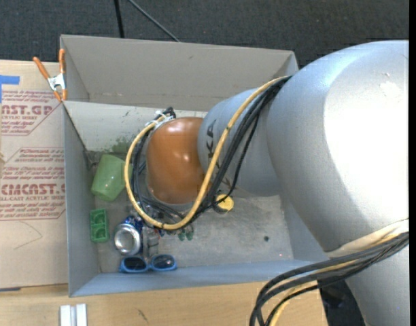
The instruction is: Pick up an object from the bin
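Silver can [126, 238] at seven o'clock in the bin [194, 63], just beside the tool [151, 238]; blue sunglasses [147, 264] close below. Cannot tell the tool's opening under the orange cover [170, 158]. Could perhaps knock the can rolling or snag the sunglasses, being so crowded.

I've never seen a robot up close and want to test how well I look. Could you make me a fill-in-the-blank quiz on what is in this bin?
1. The pale cup lying by the left wall of the bin is ____ in colour.
2. The sunglasses by the bin's near wall have a ____ frame.
3. The arm reaches into the bin from the ____ side of this view.

Missing words: green; blue; right.
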`<action>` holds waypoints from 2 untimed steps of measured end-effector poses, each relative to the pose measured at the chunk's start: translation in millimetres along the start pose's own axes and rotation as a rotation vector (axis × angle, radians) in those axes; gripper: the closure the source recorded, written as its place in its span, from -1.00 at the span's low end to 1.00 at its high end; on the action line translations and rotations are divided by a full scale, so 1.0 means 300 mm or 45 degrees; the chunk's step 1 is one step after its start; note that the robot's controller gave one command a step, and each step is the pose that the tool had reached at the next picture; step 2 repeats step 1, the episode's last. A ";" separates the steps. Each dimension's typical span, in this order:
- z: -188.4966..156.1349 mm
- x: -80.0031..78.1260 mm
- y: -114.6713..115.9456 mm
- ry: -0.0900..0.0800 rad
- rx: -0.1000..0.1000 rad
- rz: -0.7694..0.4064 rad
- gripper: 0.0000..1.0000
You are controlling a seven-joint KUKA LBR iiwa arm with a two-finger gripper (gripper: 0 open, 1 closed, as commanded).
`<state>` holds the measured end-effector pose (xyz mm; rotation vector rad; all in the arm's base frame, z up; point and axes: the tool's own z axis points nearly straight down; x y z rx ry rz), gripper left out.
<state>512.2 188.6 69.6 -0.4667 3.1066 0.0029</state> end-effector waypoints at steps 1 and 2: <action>-0.451 -0.043 -0.036 -0.013 0.002 0.011 1.00; -0.451 -0.043 -0.036 -0.013 0.002 0.011 1.00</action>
